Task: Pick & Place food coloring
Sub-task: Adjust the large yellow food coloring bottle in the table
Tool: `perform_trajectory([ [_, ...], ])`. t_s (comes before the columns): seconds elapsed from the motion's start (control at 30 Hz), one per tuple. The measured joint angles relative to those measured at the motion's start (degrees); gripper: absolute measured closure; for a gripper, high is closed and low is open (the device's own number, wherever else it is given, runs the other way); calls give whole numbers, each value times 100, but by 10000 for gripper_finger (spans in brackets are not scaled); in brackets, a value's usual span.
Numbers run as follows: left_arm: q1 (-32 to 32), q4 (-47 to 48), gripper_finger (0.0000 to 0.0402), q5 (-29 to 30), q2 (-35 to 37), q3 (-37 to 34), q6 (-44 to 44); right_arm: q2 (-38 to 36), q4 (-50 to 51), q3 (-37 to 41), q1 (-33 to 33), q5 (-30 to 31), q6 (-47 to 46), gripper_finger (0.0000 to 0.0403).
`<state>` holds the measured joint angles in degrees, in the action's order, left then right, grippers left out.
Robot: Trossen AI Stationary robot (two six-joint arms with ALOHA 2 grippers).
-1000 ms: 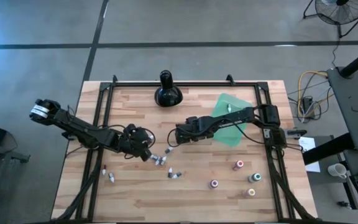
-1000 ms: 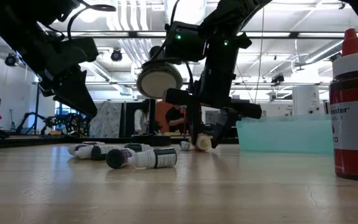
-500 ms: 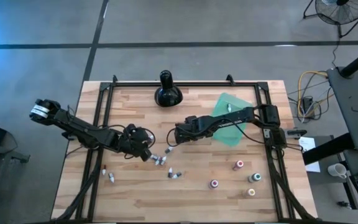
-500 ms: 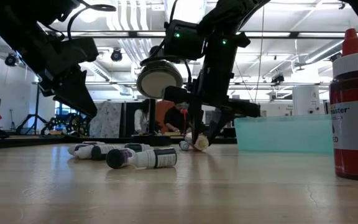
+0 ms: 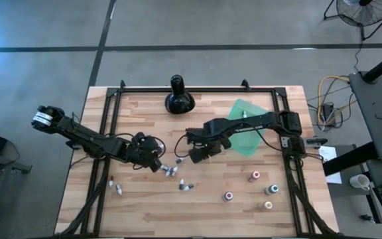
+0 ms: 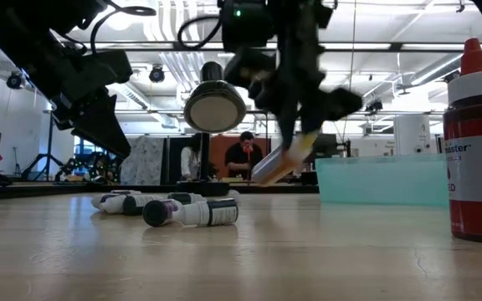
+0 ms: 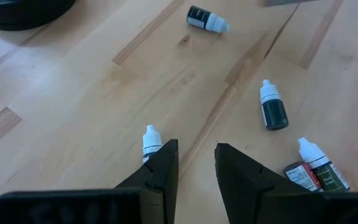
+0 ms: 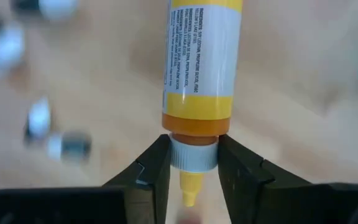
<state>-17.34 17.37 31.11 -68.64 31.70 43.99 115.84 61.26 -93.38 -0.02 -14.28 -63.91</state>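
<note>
Right tool (image 8: 194, 163) is clenched on the white collar of a slim yellow dropper bottle (image 8: 198, 65), lifted above the wooden table (image 5: 144, 206). Small white-capped vials (image 5: 171, 171) lie at seven o'clock; left tool (image 7: 195, 163) hovers released at nine.

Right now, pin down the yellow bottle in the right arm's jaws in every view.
High view: mid-table, hidden under the right gripper.
Low view: yellow bottle tilted, off the table, upper centre.
Left wrist view: not in it.
Right wrist view: centre, clamped at its neck.
Shared landmark: the small vials lying on the wood.
</note>
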Motion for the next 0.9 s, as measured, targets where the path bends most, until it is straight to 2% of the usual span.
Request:
perform_trajectory([
  [0.1,0,0,321,2,0,-4,-2,1,700,-310,29,-901,182,302],
  [0.23,1,2,321,81,-1,-4,-6,3,1399,-285,42,-2410,360,302],
  [0.4,2,-5,321,195,-2,-4,-12,3,1722,227,149,-3500,602,302],
  [0.63,2,-40,321,251,-2,-4,-44,138,1661,1090,242,-4178,767,301],
  [0.9,2,-53,321,264,-4,-4,-50,346,1634,1333,237,-4494,1108,301],
])
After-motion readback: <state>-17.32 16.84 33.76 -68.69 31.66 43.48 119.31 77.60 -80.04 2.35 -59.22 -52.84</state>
